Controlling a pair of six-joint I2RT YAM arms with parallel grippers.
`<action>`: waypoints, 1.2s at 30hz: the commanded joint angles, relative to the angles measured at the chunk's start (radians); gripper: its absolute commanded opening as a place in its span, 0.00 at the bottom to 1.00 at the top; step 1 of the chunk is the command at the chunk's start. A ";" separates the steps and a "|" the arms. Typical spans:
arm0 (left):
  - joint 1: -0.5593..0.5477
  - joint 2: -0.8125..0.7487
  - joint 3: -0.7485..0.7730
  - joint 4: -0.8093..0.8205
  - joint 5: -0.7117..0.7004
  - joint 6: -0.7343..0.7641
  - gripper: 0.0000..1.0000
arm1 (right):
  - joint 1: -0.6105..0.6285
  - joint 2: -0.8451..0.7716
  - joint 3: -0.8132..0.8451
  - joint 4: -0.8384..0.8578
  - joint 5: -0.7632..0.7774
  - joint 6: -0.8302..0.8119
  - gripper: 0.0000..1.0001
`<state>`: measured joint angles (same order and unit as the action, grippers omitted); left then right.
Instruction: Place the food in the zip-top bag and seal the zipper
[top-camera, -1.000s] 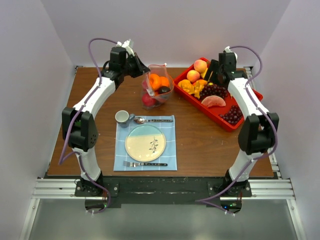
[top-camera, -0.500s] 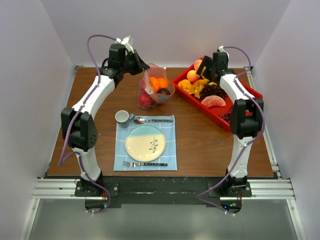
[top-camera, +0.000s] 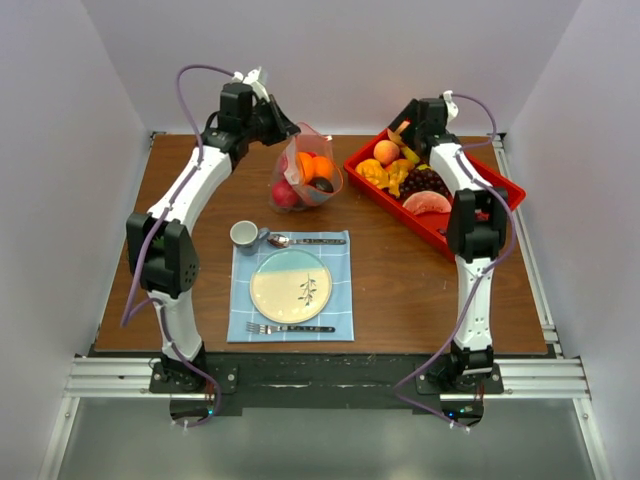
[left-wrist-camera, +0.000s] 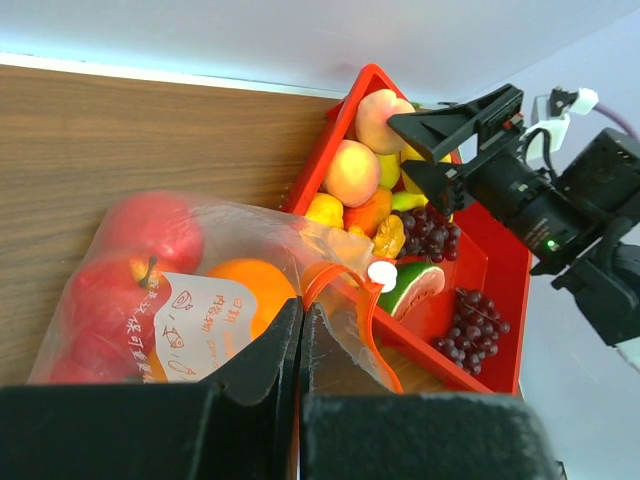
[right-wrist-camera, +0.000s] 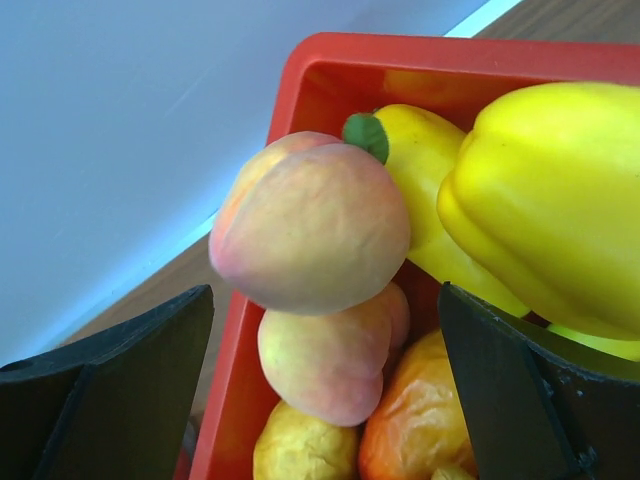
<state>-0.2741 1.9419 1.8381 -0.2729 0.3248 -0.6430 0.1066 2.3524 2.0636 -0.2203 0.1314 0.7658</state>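
Brown wood surface (top-camera: 200, 210), lilac-walled cell: the zip-top bag (top-camera: 305, 182) stands at far centre, already carrying red apples (left-wrist-camera: 150, 240) and an orange (left-wrist-camera: 250, 290), its orange-red zipper (left-wrist-camera: 372, 335) gaping toward the red tray (right-wrist-camera: 420, 50) on the far right. Left pincer (left-wrist-camera: 301, 318) is pressed together on the film at the bag's mouth, holding it up. Right pincer (top-camera: 404, 124) hangs spread over the tray's far corner, one finger on each side of the upper peach (right-wrist-camera: 310, 225), neither pad visibly touching. That peach sits on a second peach (right-wrist-camera: 325, 370), with a yellow piece (right-wrist-camera: 545, 220) just beside it and the tray wall close on the other side. Judged from here, the pick wants a centred descent, the fingers closing across the peach's broadest part, clear of wall and yellow piece. A straight lift should follow, so the lower fruit is not dragged out. Grapes (top-camera: 427, 181) and a watermelon slice (top-camera: 427, 203) lie nearer in the tray; a plate (top-camera: 290, 285) sits near centre, out of the way.
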 joint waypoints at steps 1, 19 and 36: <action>0.009 -0.001 0.069 0.034 0.000 0.011 0.00 | 0.005 0.018 0.059 0.082 0.051 0.122 0.99; 0.009 0.014 0.102 0.011 -0.010 0.023 0.00 | 0.018 0.085 0.116 0.119 0.119 0.233 0.99; 0.009 0.023 0.102 0.021 -0.009 0.014 0.00 | 0.024 0.047 0.066 0.125 0.129 0.172 0.55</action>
<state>-0.2741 1.9656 1.8908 -0.3046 0.3099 -0.6350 0.1234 2.4783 2.1468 -0.1200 0.2218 0.9730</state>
